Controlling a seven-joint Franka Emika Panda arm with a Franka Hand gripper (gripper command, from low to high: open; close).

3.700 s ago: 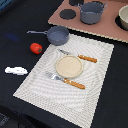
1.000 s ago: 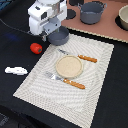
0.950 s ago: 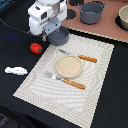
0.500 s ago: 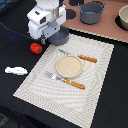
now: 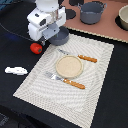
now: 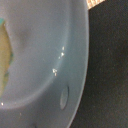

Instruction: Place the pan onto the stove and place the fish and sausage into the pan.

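Observation:
The blue-grey pan (image 5: pixel 62 36) sits on the far corner of the striped placemat (image 5: pixel 95 75), off the stove (image 5: pixel 107 27). My gripper (image 5: pixel 49 40) is low over the pan's left side, and its white body hides much of the pan and the handle. The wrist view is filled by the pan's blue-grey inside (image 6: pixel 45 55) and its rim against the dark table. The fingers are open. The red sausage (image 5: pixel 36 48) lies on the black table beside the gripper. The white fish (image 5: pixel 16 70) lies farther towards the exterior view's left.
A grey two-handled pot (image 5: pixel 92 11) stands on the stove. A beige bowl (image 5: pixel 123 19) sits at the stove's right edge. On the placemat are a round tan plate (image 5: pixel 68 66), a knife (image 5: pixel 83 58) and a fork (image 5: pixel 67 81), both orange-handled.
The arm has come into the scene since the earliest frame and has sunk onto the pan over the last second. The pan, fish and sausage have not moved.

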